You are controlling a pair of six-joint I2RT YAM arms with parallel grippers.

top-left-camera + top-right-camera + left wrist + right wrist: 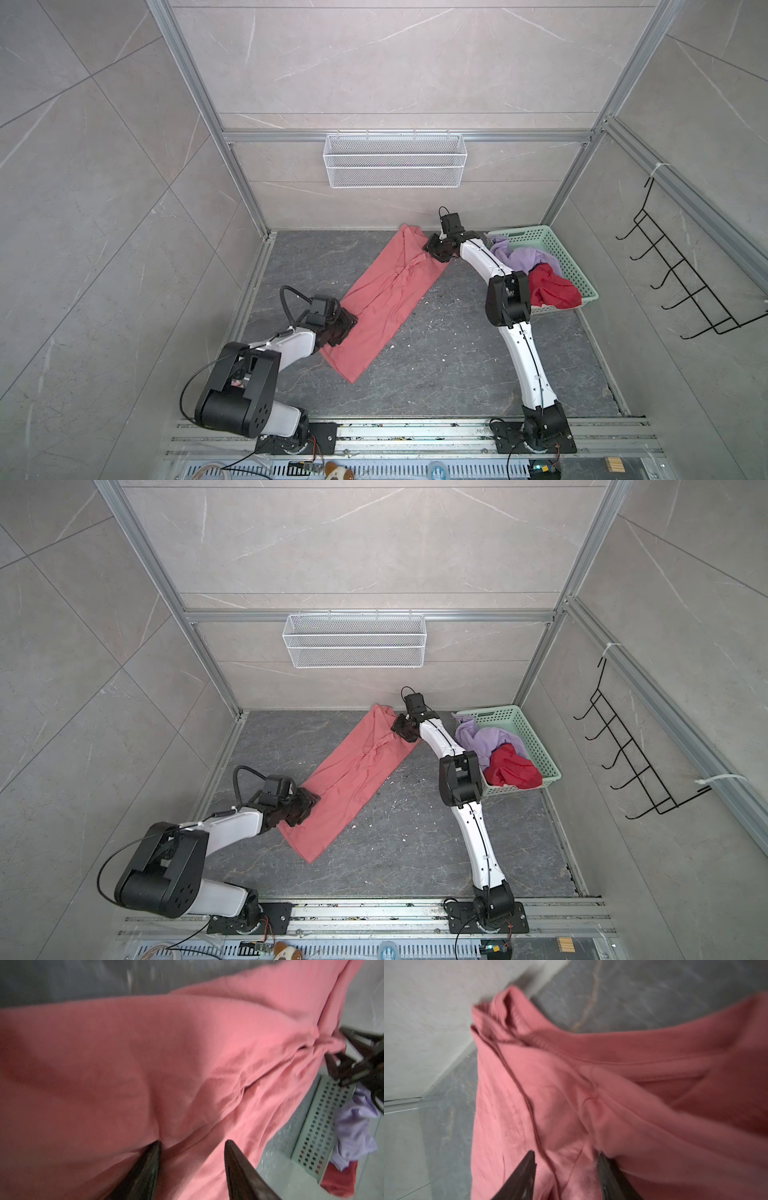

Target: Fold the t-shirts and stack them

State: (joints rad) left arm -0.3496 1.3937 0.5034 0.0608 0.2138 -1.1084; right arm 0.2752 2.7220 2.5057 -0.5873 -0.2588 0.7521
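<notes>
Green basket (570, 266) holds crumpled lilac tee (524, 258), red tee (555, 291).

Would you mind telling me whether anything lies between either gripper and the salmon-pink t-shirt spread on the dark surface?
Nothing visible does. The left gripper and the right gripper are both right at the salmon-pink t-shirt, one near each end, jaws apart with fabric at their fingertips. The mint-green basket stands off to the side.

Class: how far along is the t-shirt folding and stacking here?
Done: the pink t-shirt lies folded into a long strip. In hand: left gripper and right gripper sit open on its ends. Remaining: lilac t-shirt and red t-shirt lie crumpled in the basket.
</notes>
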